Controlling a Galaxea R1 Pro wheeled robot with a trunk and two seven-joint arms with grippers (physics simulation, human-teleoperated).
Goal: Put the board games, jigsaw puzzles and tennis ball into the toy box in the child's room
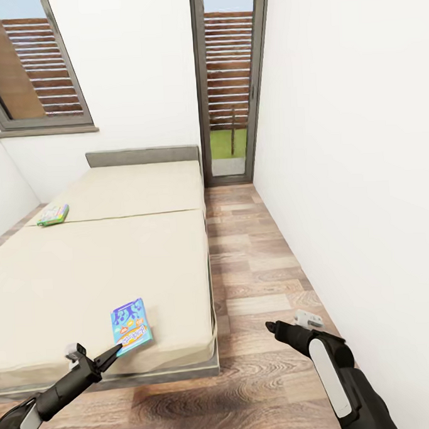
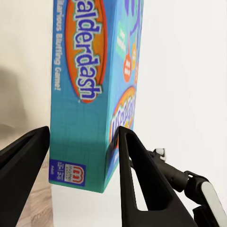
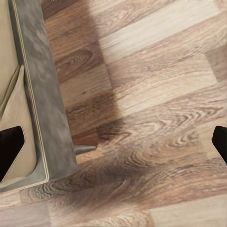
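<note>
bed (image 1: 103, 258): beige mattress, grey frame | Balderdash box (image 1: 130, 325): 6 o'clock edge, gripped between left end effector (image 2: 84, 158) fingers | right end effector (image 1: 271, 326): spread wide, over wood-plank floor (image 1: 256, 281)

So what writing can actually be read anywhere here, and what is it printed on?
"alderdash": big blue letters on the blue board game box between the left tool's fingers; the start is cut off.
"Hilarious Bluffing Game!": small line beside it, first word partly cropped.
"mattel": red logo near the box's corner; the digits next to it are too small.
Round badges on the box's side: blurred.
Green board game box on the bed: too small.
</note>
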